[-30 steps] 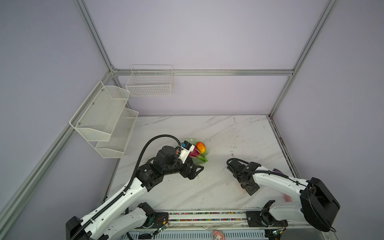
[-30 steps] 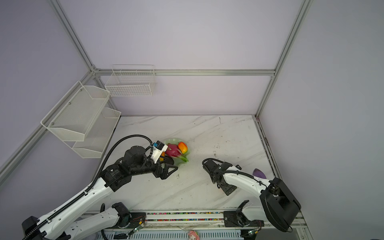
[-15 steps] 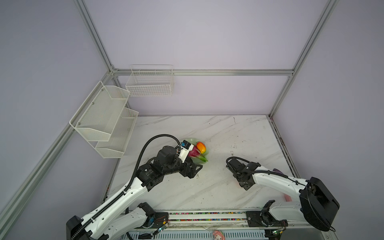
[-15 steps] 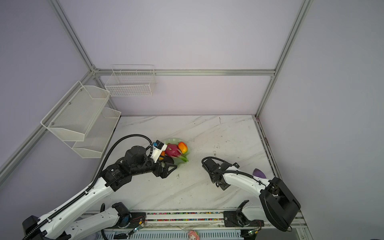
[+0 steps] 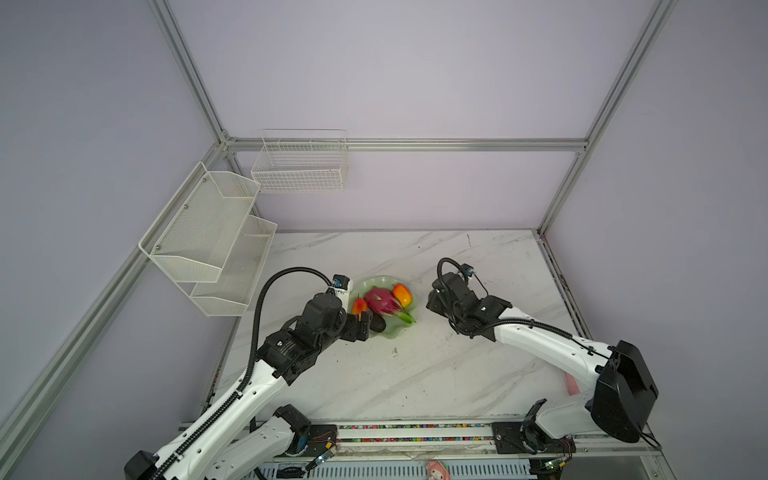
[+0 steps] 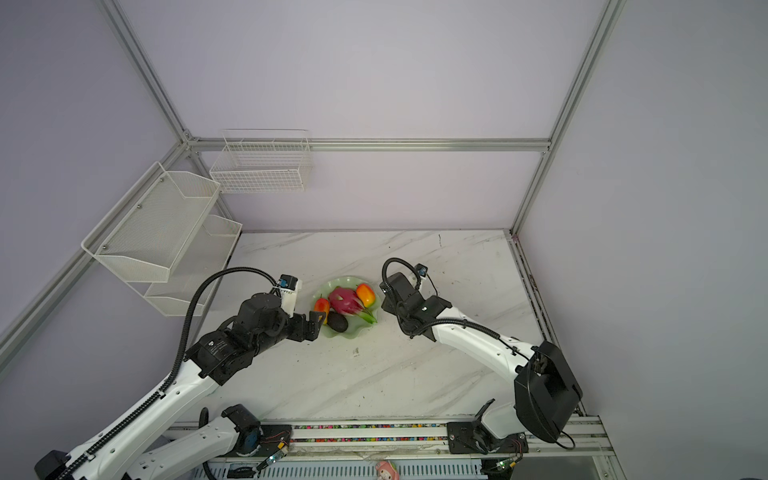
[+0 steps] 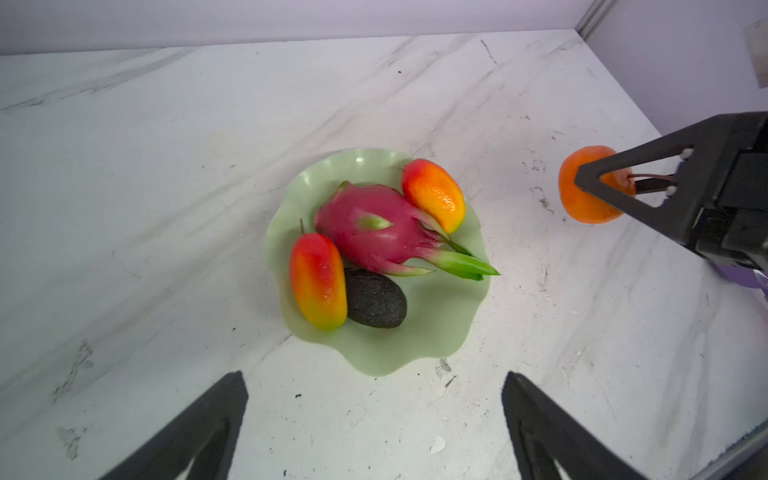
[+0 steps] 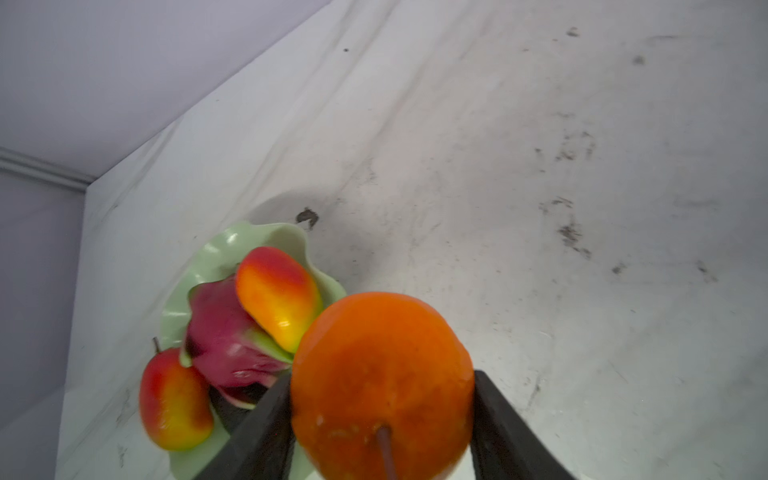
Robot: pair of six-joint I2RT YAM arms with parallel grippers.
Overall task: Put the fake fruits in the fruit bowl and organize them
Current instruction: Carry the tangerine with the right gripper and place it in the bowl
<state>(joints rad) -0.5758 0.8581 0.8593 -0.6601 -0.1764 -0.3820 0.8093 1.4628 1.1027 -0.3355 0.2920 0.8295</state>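
Jaws of your left gripper (image 7: 374, 376): spread wide, nothing between them, both fingers clear of every fruit.

Fruit bowl (image 7: 376, 362): pale green with a wavy rim. It stands on the marble table (image 7: 124, 174) straight ahead of your open left jaws, and its nearest rim is just beyond the fingertips. It holds four pieces.

First mango (image 7: 318, 280): red and yellow. It lies along the rim on the left-finger side and touches the avocado.

Avocado (image 7: 376, 299): dark and bumpy. It is tucked beside that mango, and these two are the pieces closest to your left jaws.

Dragon fruit (image 7: 374, 232): magenta, in the middle of the bowl. Its green tips reach the rim on the side toward your right gripper.

Second mango (image 7: 434, 195): on the far side of the bowl from your left jaws, resting against the dragon fruit. Of the four pieces it is the closest to your right jaws.

Right gripper (image 8: 382, 378): jaws clamped on the tangerine (image 8: 374, 345), one finger pressed to each flank, the stem toward the wrist.

Tangerine, location: outside the bowl, near the rim on the second mango's side and not touching it. You cannot tell whether it is clear of the table.
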